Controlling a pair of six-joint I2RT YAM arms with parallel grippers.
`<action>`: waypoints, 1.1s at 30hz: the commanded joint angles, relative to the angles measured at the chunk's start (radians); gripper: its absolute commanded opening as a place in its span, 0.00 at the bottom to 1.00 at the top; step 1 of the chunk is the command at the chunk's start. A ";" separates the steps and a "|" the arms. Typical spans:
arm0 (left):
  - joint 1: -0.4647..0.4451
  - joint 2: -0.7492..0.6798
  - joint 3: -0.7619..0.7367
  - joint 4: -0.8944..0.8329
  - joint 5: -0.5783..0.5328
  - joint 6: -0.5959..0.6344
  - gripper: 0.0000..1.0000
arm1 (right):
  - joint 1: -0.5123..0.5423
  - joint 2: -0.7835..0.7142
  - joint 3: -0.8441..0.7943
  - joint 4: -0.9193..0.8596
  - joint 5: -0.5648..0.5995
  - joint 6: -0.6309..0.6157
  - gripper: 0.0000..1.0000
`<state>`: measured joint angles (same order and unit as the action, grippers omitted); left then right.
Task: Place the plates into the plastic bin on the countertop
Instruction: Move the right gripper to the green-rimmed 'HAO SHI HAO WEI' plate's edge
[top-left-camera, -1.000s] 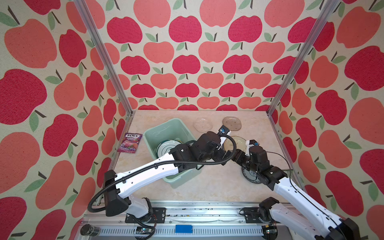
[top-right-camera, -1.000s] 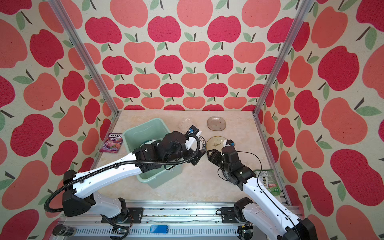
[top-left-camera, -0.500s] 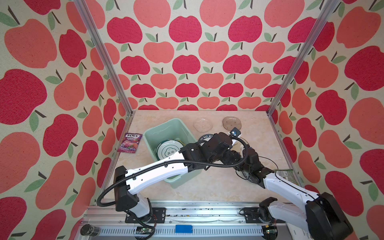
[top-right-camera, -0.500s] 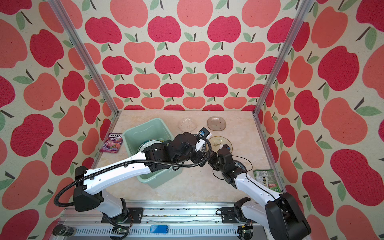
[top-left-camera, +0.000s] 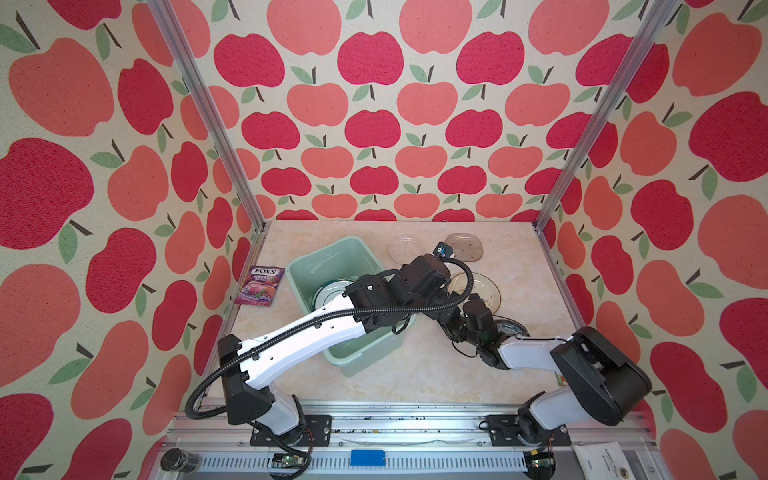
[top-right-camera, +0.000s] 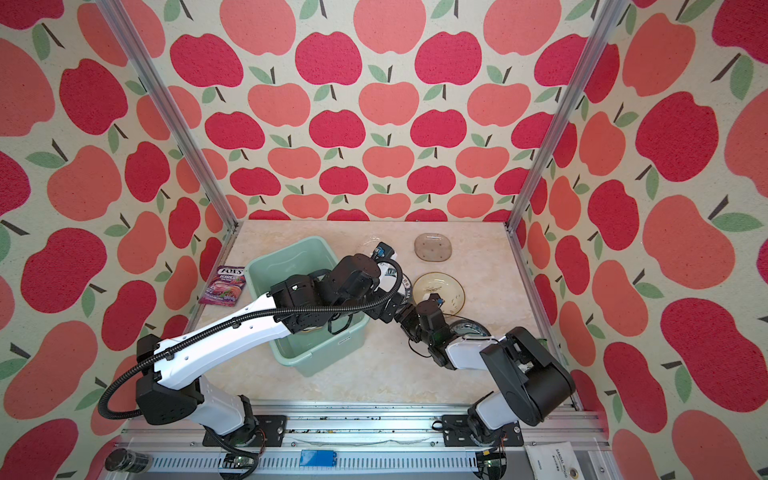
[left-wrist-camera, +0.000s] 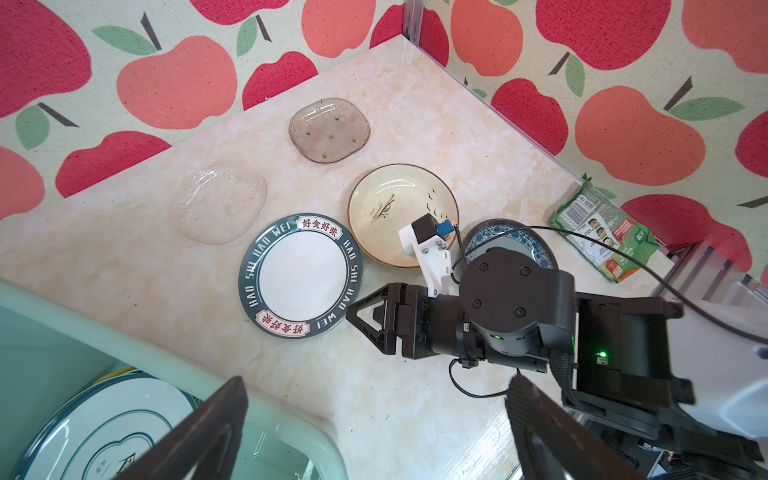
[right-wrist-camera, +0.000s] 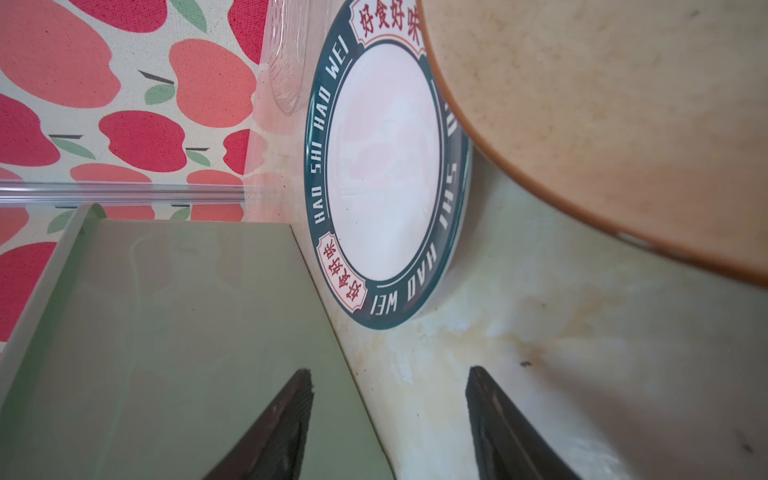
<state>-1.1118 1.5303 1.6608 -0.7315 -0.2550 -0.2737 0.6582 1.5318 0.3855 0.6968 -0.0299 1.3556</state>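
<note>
Beside plastic bin (right-wrist-camera: 166, 332), right gripper (right-wrist-camera: 389, 373) lowered, jaws apart, nearer lettered plate (left-wrist-camera: 302, 276)

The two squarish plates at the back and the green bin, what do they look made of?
Clear squarish plate: likely glass, rippled, glossy; countertop shows through.
Smoky squarish plate: probably tinted glass, translucent brown-grey, dotted.
Green bin: seemingly plastic, smooth semi-matte, with rolled rim.

Blue-patterned plate (left-wrist-camera: 508, 243) half behind right arm (left-wrist-camera: 515, 307)
</note>
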 joint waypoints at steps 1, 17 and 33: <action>0.006 -0.057 -0.016 -0.021 -0.005 -0.024 0.99 | 0.021 0.079 -0.021 0.165 0.057 0.084 0.61; 0.079 -0.069 -0.027 -0.068 0.043 -0.039 0.99 | 0.064 0.406 -0.001 0.478 0.164 0.191 0.57; 0.096 -0.047 -0.009 -0.088 0.050 -0.040 0.99 | 0.069 0.442 0.016 0.364 0.172 0.196 0.27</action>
<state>-1.0210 1.4834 1.6222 -0.7910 -0.2092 -0.2993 0.7200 1.9324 0.4164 1.2243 0.1341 1.5528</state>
